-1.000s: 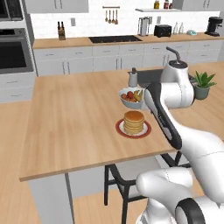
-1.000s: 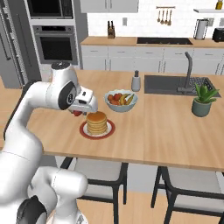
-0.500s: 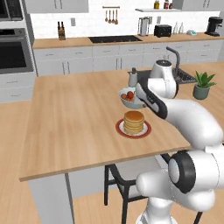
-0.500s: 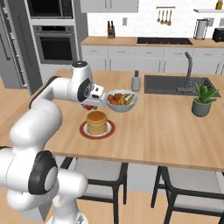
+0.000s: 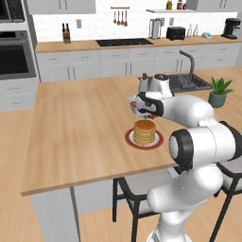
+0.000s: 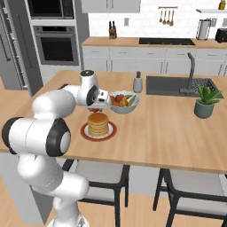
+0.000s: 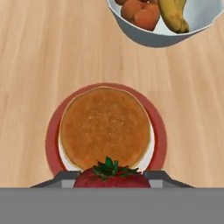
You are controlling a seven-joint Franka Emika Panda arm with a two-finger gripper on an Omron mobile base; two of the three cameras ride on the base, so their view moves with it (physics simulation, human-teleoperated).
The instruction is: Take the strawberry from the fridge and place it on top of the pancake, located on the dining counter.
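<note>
My gripper [image 7: 112, 180] is shut on the strawberry [image 7: 111, 176], a small red berry with a green leafy top, held between the two fingertips. It hangs above the near edge of the pancake [image 7: 105, 127], a round golden stack on a reddish plate [image 7: 51, 131]. In the right base view the gripper [image 6: 95, 109] hovers just behind and above the pancake [image 6: 98, 123], with the strawberry [image 6: 94, 109] showing as a red speck. The pancake [image 5: 144, 131] stands mid-way along the dining counter [image 5: 71, 127].
A pale bowl of mixed fruit [image 6: 124, 101] sits just behind the pancake, close to my hand. A potted plant [image 6: 205, 103], a sink with a tap [image 6: 189, 75] and a small grey shaker [image 6: 138, 82] stand further right. The fridge [image 6: 6, 48] is at the far left. Dark chairs [image 6: 190, 186] line the near edge.
The arm has folded lower and the hand, still holding the strawberry, has swung in from the side to hang close above the pancake.
</note>
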